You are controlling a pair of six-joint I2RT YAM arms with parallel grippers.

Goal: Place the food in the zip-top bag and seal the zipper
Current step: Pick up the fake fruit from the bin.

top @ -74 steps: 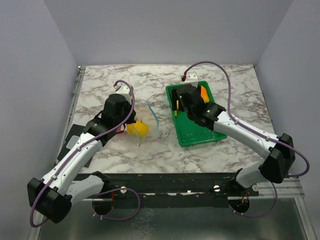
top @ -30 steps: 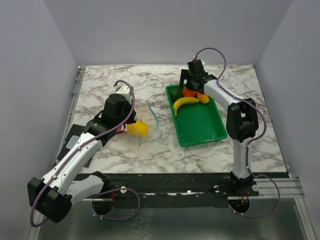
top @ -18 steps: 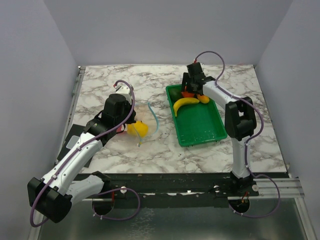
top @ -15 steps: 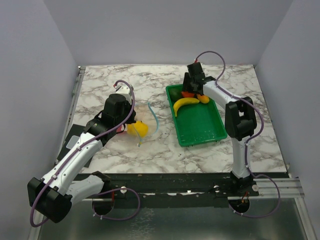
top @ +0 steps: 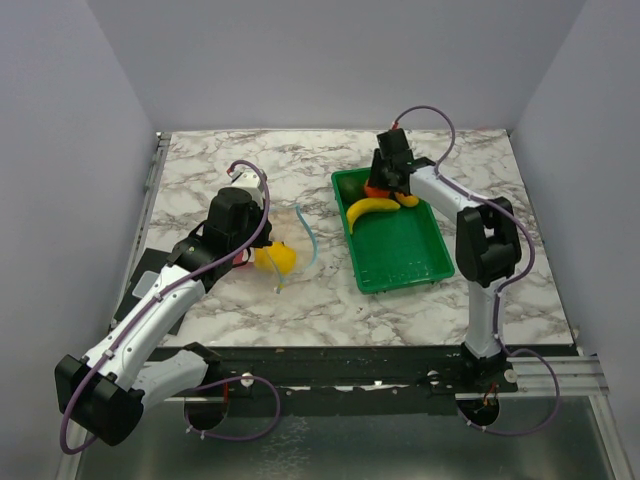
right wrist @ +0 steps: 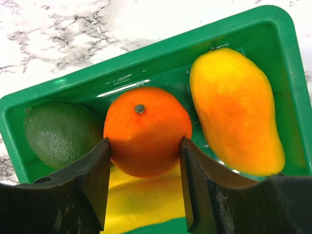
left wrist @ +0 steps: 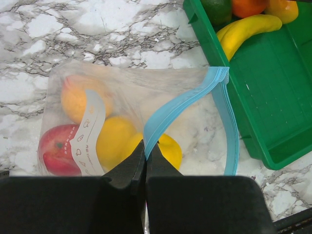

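The clear zip-top bag (left wrist: 126,87) lies on the marble with a red piece (left wrist: 54,148), two yellow lemons (left wrist: 116,141) and a pale orange fruit (left wrist: 78,97) inside. My left gripper (left wrist: 145,145) is shut on the light blue zipper (left wrist: 187,97), pinching one lip so the mouth gapes toward the tray. In the top view the bag (top: 298,238) sits left of the green tray (top: 400,255). My right gripper (right wrist: 145,141) is at the tray's far end, both fingers pressed on a round orange (right wrist: 146,129). Below it lies the banana (right wrist: 146,200).
Beside the orange in the tray (right wrist: 161,54) sit a dark green avocado-like piece (right wrist: 61,134) on the left and a yellow-orange mango-shaped fruit (right wrist: 234,112) on the right, both near my fingers. The tray's near half (top: 405,265) holds nothing. Grey walls surround the table.
My right arm swung to the tray's far end, and its jaws narrowed from wide open until they touch the orange. The left arm and bag have not moved.
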